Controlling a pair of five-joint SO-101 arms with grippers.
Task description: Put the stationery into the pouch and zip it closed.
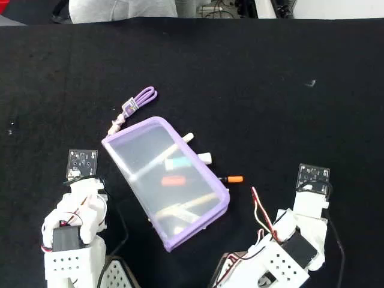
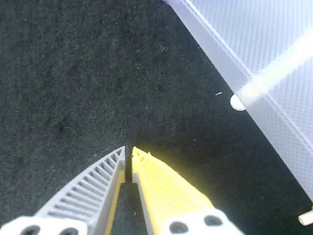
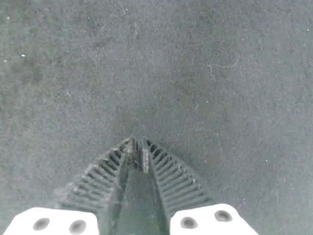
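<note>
- Fingers (image 2: 156, 186) of the left gripper (image 2: 128, 155) are seen pressed tip to tip, nothing held; it is parked over the bare table (image 1: 270, 90), just beside the pouch (image 1: 165, 183).
- Right gripper (image 3: 137, 146) is likewise pinched together and empty, above the cloth, well apart from the pouch.
- Pouch is laid flat and slanted between the two arms, with the purple strap (image 1: 141, 99) at its far corner.
- Several items are seen through the clear wall. A white pen (image 1: 188, 137) and a white marker (image 1: 205, 158) poke out along the edge nearer the right arm (zip judged not yet closed there).
- An orange-capped pen (image 1: 233, 179) lies at that same edge; whether it is in or out cannot be told.
- Pushing those ends in is judged necessary before zipping.
</note>
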